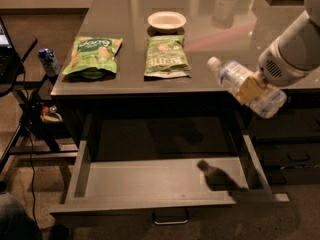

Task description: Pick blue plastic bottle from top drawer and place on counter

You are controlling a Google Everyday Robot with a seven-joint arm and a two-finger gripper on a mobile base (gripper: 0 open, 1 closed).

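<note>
At far left a small dark-blue carton [48, 61] stands on a black side stand [22, 86], off the task. Next comes the counter surface [125, 14], carrying a green snack bag [92, 58] near its front left, a white bowl [167, 20] further back and a second green snack bag [166, 56] just in front of the bowl. Below the front edge the top drawer [150, 181] is pulled fully open, and its flat bottom holds nothing but a dark shadow towards the right. The blue plastic bottle [230, 75] is out of the drawer and in the air at the right. It is tilted, with its white cap pointing up and left, at about the height of the counter's front edge and above the drawer's right end. The gripper [251, 87] has it by the middle, the fingers [248, 89] clamped across the label band, with the white arm [292, 54] reaching in from the right edge. The pick looks done, so the step in hand appears to be the carry towards the placing spot. The next move calls for taking the bottle further back over the bare stretch of surface to the right of the second bag. It then has to be lowered until it rests there before the fingers let go. A release this close to the front edge could let the bottle roll off, back into the drawer.
</note>
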